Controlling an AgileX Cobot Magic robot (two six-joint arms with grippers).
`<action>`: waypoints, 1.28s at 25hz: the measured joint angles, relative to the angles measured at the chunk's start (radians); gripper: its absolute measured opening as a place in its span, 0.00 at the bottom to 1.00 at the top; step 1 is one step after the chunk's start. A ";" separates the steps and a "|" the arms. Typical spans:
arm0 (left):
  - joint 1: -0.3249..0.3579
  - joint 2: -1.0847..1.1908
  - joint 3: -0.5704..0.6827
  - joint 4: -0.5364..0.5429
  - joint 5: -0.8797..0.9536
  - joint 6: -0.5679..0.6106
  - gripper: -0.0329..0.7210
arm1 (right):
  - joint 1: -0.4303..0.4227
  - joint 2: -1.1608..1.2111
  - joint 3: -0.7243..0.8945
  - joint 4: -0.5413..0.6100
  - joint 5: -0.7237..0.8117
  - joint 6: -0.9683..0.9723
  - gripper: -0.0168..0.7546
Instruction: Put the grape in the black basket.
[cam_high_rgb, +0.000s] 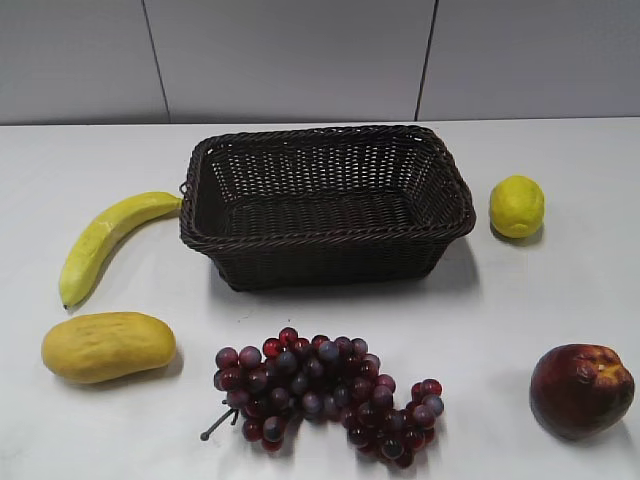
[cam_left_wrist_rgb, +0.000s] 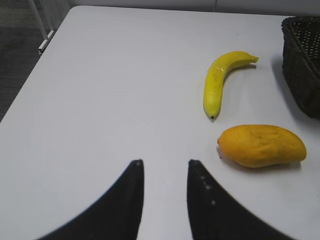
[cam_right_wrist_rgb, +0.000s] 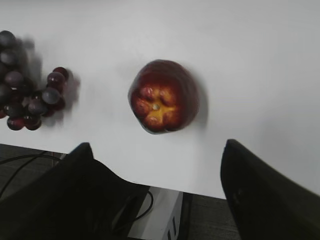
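Observation:
The grape (cam_high_rgb: 325, 395), a bunch of dark red and purple grapes with a thin stem, lies on the white table at the front middle, in front of the black basket (cam_high_rgb: 325, 235). Part of the bunch shows at the left edge of the right wrist view (cam_right_wrist_rgb: 30, 95). The basket is empty; its corner shows in the left wrist view (cam_left_wrist_rgb: 302, 60). My left gripper (cam_left_wrist_rgb: 165, 162) is open and empty over bare table, left of the mango. My right gripper (cam_right_wrist_rgb: 157, 145) is wide open and empty at the table's front edge, near the apple. Neither gripper shows in the exterior view.
A banana (cam_high_rgb: 105, 240) and a yellow mango (cam_high_rgb: 108, 346) lie left of the basket. A lemon (cam_high_rgb: 517, 206) lies to its right. A dark red apple (cam_high_rgb: 580, 390) sits at the front right. The table's front edge (cam_right_wrist_rgb: 150, 182) is close to the apple.

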 joint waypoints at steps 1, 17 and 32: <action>0.000 0.000 0.000 0.000 0.000 0.000 0.35 | 0.000 0.032 -0.016 0.020 -0.001 -0.016 0.79; 0.000 0.000 0.000 0.000 0.000 0.000 0.35 | 0.508 0.439 -0.259 0.005 -0.075 0.057 0.79; 0.000 0.000 0.000 0.000 0.000 0.000 0.35 | 0.745 0.795 -0.380 -0.070 -0.107 0.163 0.79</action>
